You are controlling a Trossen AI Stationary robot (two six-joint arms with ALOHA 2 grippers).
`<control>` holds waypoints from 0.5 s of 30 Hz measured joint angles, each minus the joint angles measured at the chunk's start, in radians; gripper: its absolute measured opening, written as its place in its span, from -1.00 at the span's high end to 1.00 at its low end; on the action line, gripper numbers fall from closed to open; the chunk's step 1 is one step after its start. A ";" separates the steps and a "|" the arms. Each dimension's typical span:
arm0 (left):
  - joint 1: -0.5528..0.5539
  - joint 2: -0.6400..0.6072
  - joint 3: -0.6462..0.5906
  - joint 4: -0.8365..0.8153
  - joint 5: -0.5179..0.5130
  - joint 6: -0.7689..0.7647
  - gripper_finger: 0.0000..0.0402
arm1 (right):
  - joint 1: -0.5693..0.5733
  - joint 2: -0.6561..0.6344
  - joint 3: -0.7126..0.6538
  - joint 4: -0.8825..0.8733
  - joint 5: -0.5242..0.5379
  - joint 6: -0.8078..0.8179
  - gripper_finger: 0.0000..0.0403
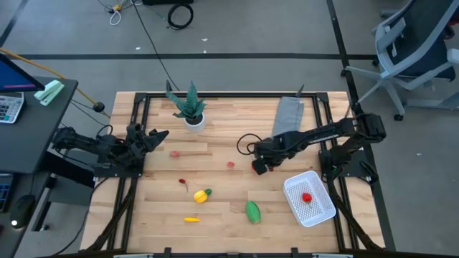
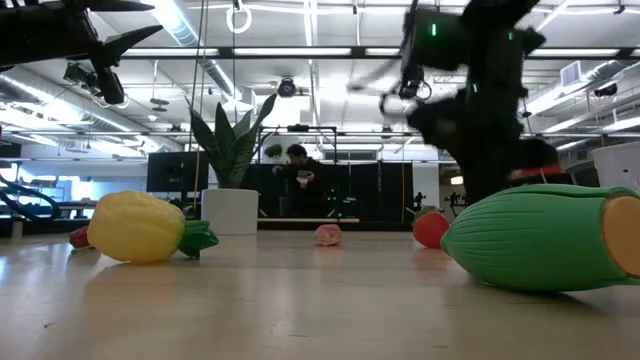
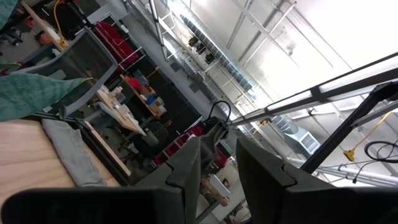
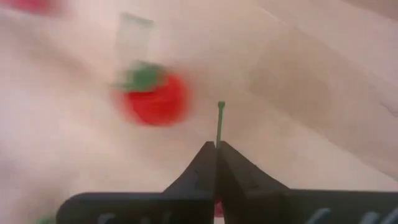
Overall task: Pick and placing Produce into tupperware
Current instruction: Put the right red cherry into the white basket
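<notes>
Right gripper (image 1: 259,167) near table centre, fingers together, thin green stem pinched between tips. Tupperware (image 1: 320,210) near-right, one red piece (image 1: 307,197) inside. Risk: stem slips, produce drops. Left gripper (image 1: 149,137) parked far-left, fingers slightly apart.

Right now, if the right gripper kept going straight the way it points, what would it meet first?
Probably the bare table. The shut right gripper aims down at the wood; the red fruit lies off to one side, though depth is unclear.
</notes>
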 joint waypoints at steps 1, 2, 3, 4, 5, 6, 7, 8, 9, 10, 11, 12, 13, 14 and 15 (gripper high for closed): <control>0.000 0.000 0.000 -0.001 0.000 0.000 0.45 | 0.006 -0.027 0.017 -0.001 0.000 -0.003 0.97; 0.000 0.000 0.000 -0.001 0.000 0.000 0.45 | 0.014 -0.058 0.038 -0.011 0.003 -0.004 0.98; 0.001 0.000 0.000 -0.001 0.000 -0.001 0.45 | 0.024 -0.090 0.058 -0.033 0.003 -0.004 0.98; 0.001 0.000 0.000 -0.001 0.000 -0.005 0.45 | 0.034 -0.119 0.078 -0.063 0.004 -0.002 0.98; 0.001 0.000 0.000 -0.001 0.000 -0.008 0.45 | 0.045 -0.151 0.099 -0.098 0.007 0.013 0.98; 0.002 0.000 0.000 -0.001 0.000 -0.010 0.45 | 0.060 -0.182 0.120 -0.143 0.016 0.040 0.98; 0.002 0.000 0.000 -0.001 0.000 -0.010 0.45 | 0.076 -0.213 0.144 -0.188 0.038 0.076 0.98; 0.002 0.000 0.000 -0.001 0.000 -0.010 0.45 | 0.097 -0.245 0.164 -0.237 0.060 0.116 0.98; 0.002 0.000 0.000 -0.001 0.000 -0.010 0.45 | 0.122 -0.267 0.183 -0.288 0.080 0.160 0.98; 0.002 0.000 0.000 -0.001 0.000 -0.009 0.45 | 0.149 -0.291 0.200 -0.350 0.095 0.204 0.99; 0.002 0.000 0.000 -0.001 0.000 -0.006 0.45 | 0.178 -0.311 0.210 -0.419 0.096 0.259 0.99; 0.002 0.000 0.000 -0.002 0.000 -0.002 0.45 | 0.210 -0.326 0.217 -0.483 0.096 0.330 0.99; 0.002 0.000 0.000 -0.006 0.000 -0.001 0.45 | 0.245 -0.340 0.218 -0.538 0.095 0.408 0.99; 0.002 0.000 0.000 -0.011 -0.001 -0.001 0.45 | 0.283 -0.350 0.216 -0.585 0.090 0.490 0.99; 0.002 0.000 0.000 -0.012 0.000 0.001 0.45 | 0.324 -0.360 0.207 -0.614 0.079 0.573 0.99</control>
